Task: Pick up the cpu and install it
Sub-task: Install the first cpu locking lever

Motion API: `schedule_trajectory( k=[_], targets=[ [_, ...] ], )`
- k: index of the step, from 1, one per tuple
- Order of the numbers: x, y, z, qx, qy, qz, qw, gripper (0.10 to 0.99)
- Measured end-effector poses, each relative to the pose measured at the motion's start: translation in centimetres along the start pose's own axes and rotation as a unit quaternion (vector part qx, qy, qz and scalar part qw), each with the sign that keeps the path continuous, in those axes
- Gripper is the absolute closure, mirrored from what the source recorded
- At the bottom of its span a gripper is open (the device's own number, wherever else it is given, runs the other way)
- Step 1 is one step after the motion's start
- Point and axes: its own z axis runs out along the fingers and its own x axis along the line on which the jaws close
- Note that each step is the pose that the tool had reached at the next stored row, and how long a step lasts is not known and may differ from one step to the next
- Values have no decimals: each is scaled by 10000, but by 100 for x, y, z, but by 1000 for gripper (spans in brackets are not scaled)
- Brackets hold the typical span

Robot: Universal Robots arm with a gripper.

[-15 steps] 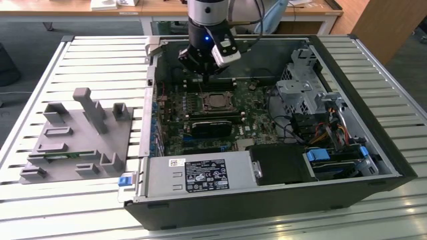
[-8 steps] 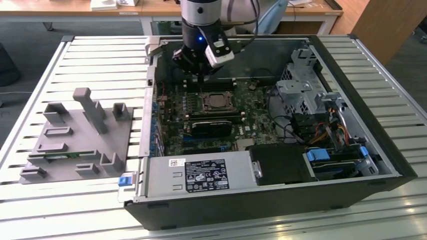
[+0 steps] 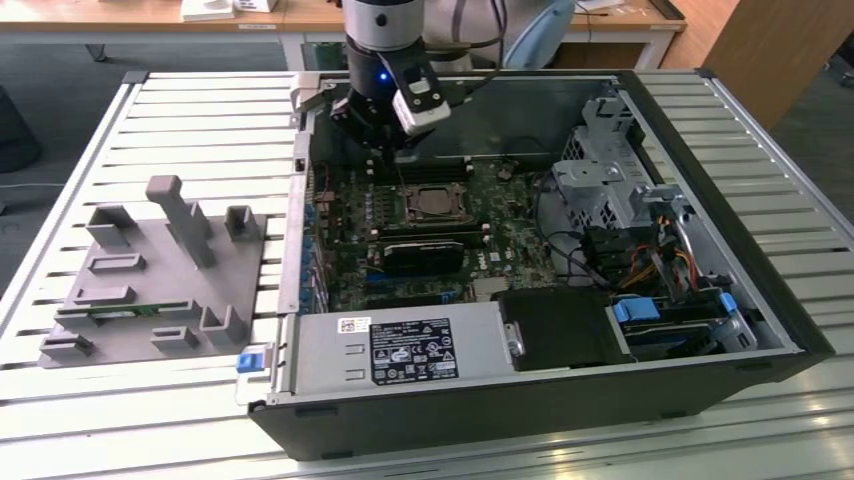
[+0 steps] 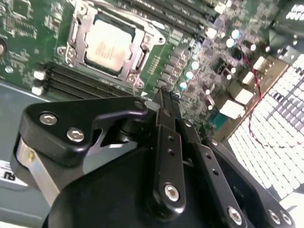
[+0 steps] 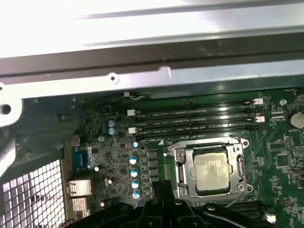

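1. your computer case lay open on the slatted table.
2. your gripper hung above the motherboard, fingers pressed together, holding nothing.
3. the cpu sat in its socket, beside the fingertips.

End effector closed, pointing down
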Motion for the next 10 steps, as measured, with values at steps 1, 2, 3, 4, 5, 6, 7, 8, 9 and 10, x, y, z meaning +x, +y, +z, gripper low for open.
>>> schedule_trajectory(
  k=[1,2,3,4,5,6,7,8,9,10],
  targets=[
    [14,14,3,0,0,-1,10000,980],
    [25,34,7,0,0,0,10000,980],
    [36,52,11,0,0,0,10000,980],
    [46,68,15,-1,0,0,10000,980],
    [53,84,18,-1,-1,0,10000,980],
    [57,97,21,0,0,-1,10000,980],
    [59,108,24,0,0,-1,10000,980],
    [60,120,26,0,0,-1,10000,980],
    [62,136,30,-1,0,-1,10000,980],
    [64,153,33,0,0,0,10000,980]
  ],
)
